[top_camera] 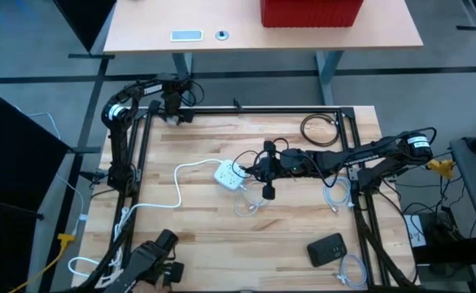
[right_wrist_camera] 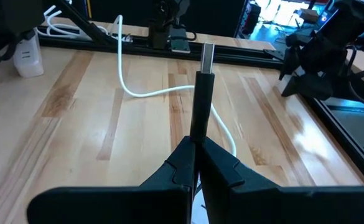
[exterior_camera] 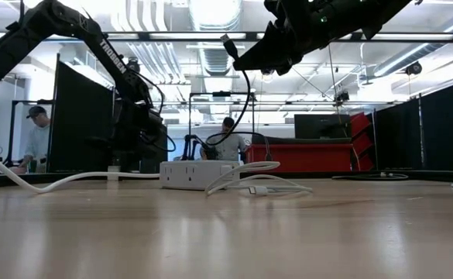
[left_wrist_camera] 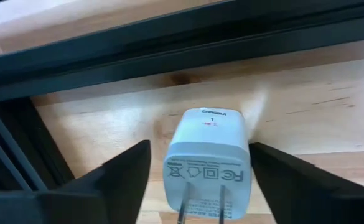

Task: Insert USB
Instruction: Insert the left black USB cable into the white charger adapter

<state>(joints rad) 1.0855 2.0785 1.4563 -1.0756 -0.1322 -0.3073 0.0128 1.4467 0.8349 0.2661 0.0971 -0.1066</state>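
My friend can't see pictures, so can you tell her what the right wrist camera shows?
The right hand pinches a black USB plug, its metal tip pointing away over a wooden table. A white cable curves across the wood, and a white charger block stands at the far edge.

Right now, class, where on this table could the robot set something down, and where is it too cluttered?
Bare wood lies between the white power strip and the table's far rail, and near of the strip's white cord toward the black box. It is crowded around the strip, where the right tool holds a USB plug over loose cables.
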